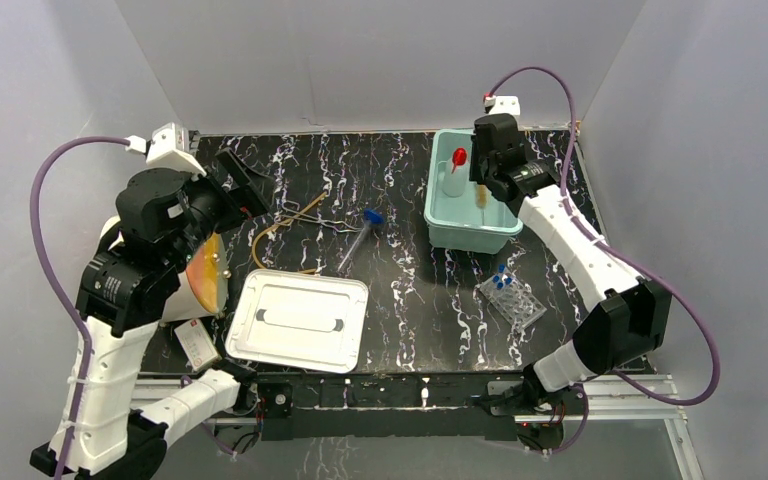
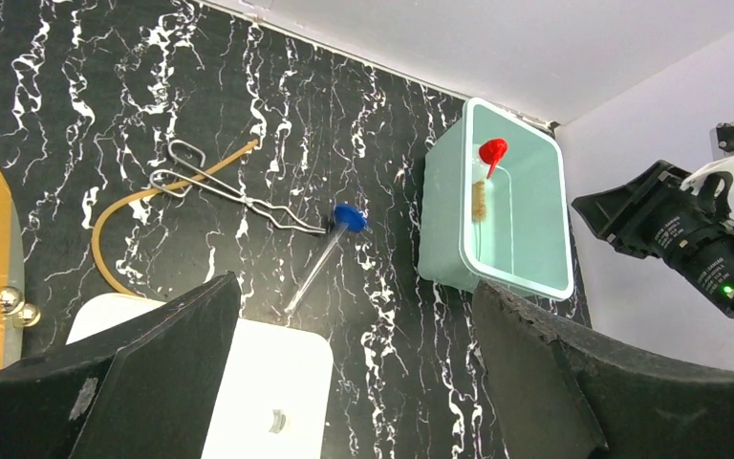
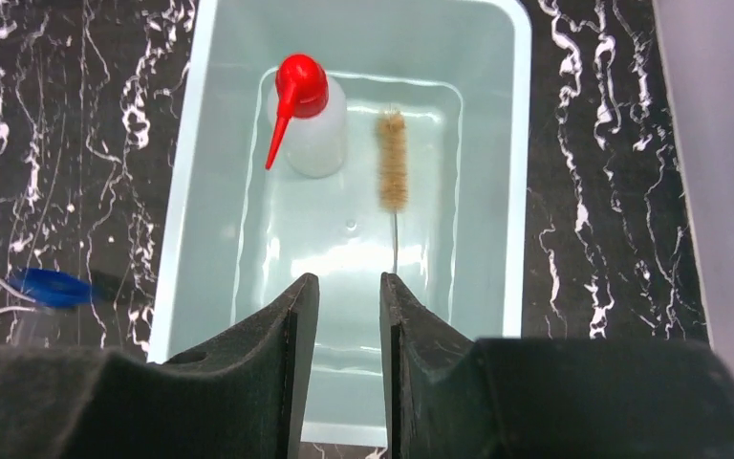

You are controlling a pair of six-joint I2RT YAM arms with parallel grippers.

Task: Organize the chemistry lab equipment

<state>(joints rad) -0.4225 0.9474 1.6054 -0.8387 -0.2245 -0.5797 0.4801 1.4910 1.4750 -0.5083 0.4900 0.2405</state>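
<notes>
The right pincer (image 3: 346, 282) hangs over the teal bin (image 3: 522, 191) near the table's far right corner, its jaws a narrow gap apart and gripping nothing. The squeeze bottle (image 3: 315, 124) and a brush (image 3: 393, 163) sit inside. The left pincer (image 2: 356, 282), spread wide and empty, is nearer the loose pieces. The thin metal tool (image 2: 229, 191) and amber tubing (image 2: 119, 215) are touching, towards the far left. The blue-capped tube (image 2: 320, 263) lies mid-table, slanting with its cap towards the bin. Nothing seems to block them.

Black marbled table (image 1: 405, 290) bears teal bin (image 1: 470, 238), white lid (image 1: 298, 345), amber tubing (image 2: 115, 208), tube rack (image 1: 512, 302).
</notes>
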